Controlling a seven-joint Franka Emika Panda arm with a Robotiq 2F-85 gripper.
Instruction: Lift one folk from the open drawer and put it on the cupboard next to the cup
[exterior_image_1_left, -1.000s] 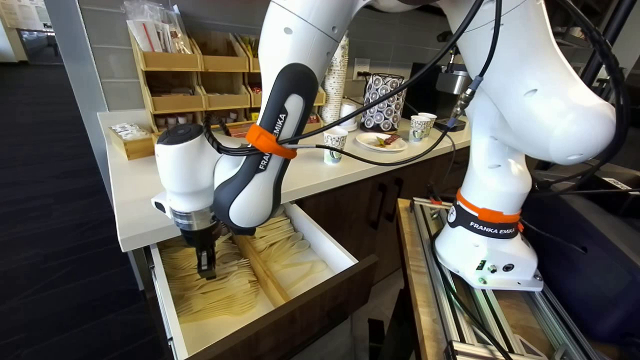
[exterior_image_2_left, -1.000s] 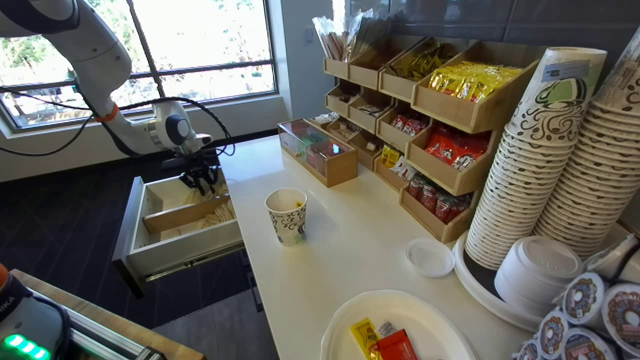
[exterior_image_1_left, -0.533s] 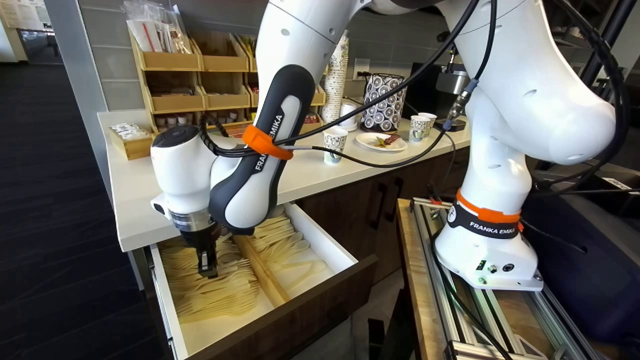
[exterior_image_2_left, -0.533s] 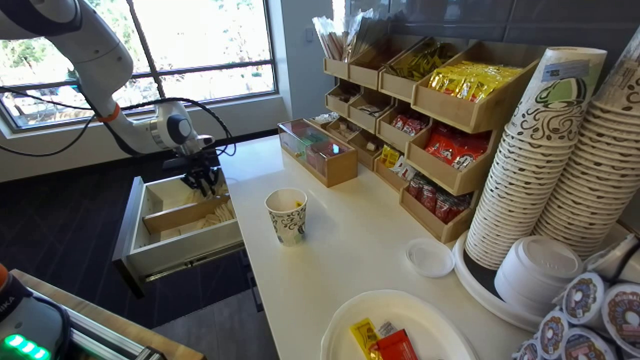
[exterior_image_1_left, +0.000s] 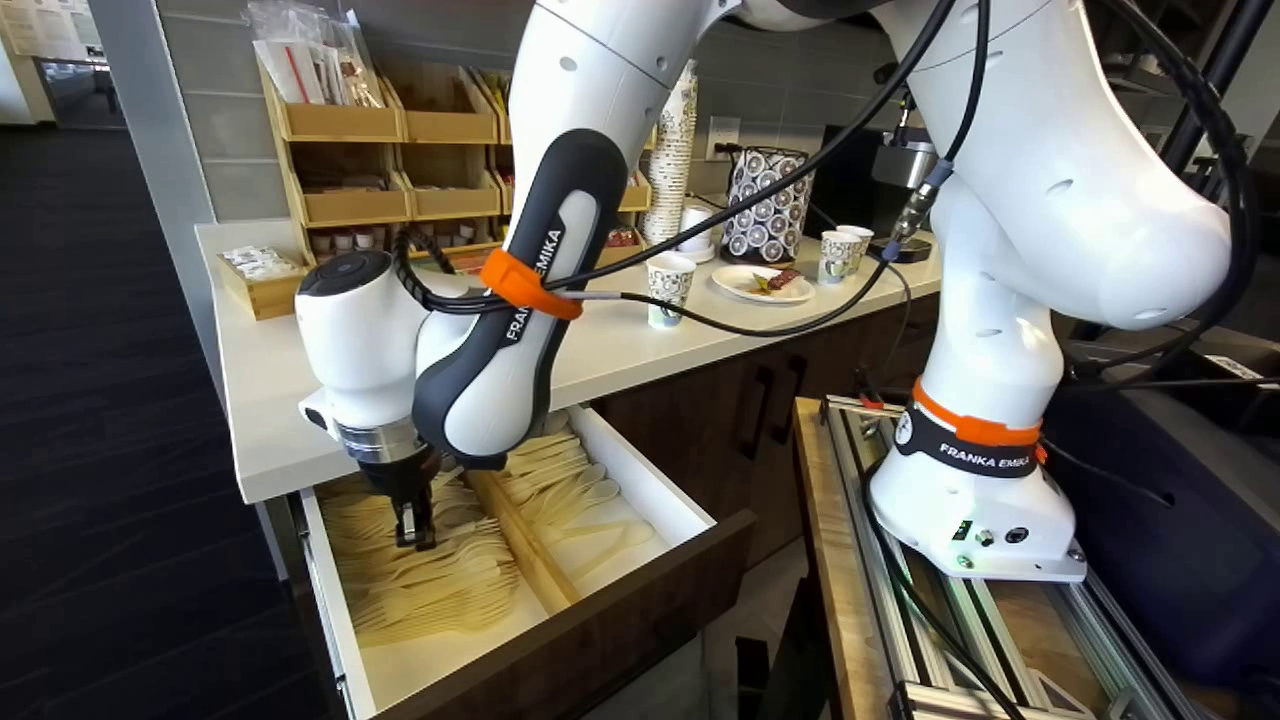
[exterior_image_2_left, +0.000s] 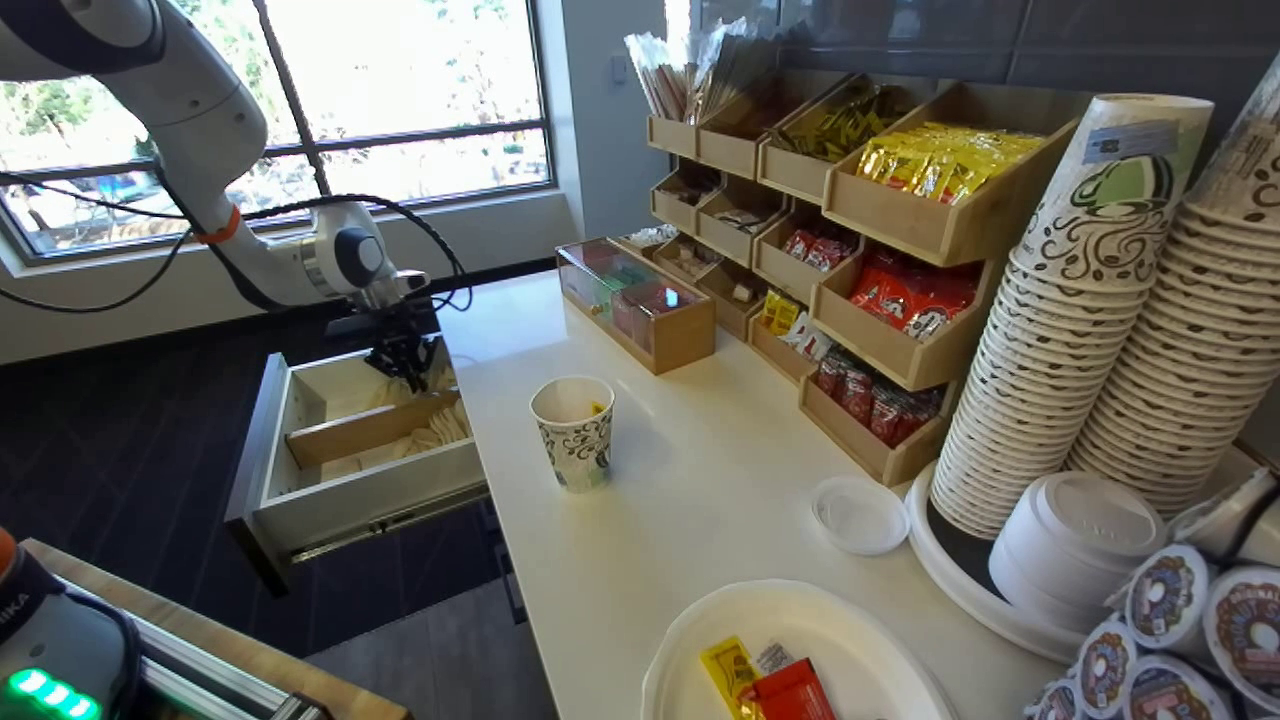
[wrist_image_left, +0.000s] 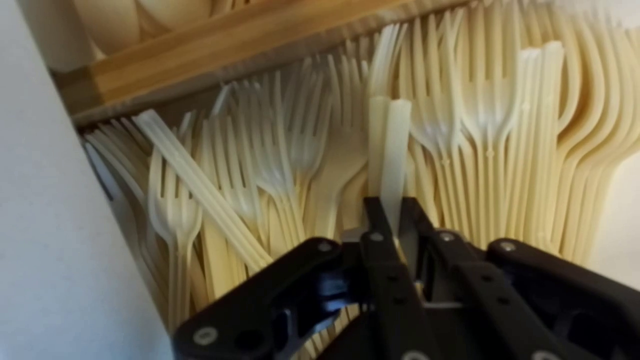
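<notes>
Pale tan handle (wrist_image_left: 395, 160), likely a fork's, is pinched between the jaws, presumably to draw it clear of forks (wrist_image_left: 487, 107) crowded left and right.

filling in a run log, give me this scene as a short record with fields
grip: gripper closed on a pale utensil, its head hidden
storage: open drawer, split by a wooden divider
cutlery: forks below the gripper, likely spoons across the divider
target: cup upright on the cupboard's countertop
nearby: plate with yellow packet and red packet
pending: utensil to be set beside the cup
</notes>
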